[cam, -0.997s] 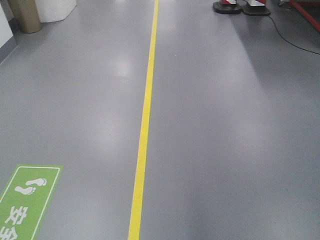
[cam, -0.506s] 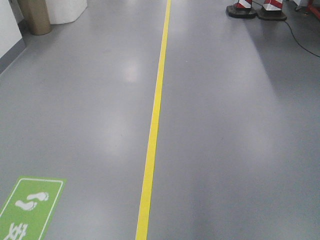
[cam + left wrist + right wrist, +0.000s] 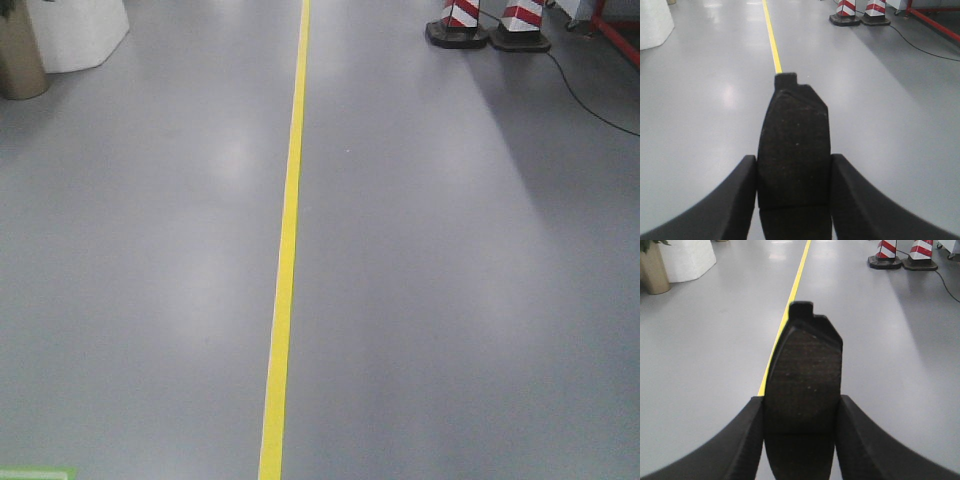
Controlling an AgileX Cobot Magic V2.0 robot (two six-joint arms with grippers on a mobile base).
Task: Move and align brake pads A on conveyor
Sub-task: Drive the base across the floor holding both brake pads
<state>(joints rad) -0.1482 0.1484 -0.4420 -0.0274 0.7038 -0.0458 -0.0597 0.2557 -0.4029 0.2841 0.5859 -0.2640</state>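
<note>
L pincer (image 3: 794,160) w/ brake pad (image 3: 794,130) (grey floor (image 3: 890,125) beneath)

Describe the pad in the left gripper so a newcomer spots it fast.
In the left wrist view, follow the yellow floor line down to the left gripper. Clamped between its smooth black fingers is the brake pad: rough dark face, small stepped tab on top.

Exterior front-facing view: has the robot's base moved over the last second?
Yes, forward. The green floor sign has slid down to a sliver at the bottom edge, and the striped cones sit lower in the frame.
</note>
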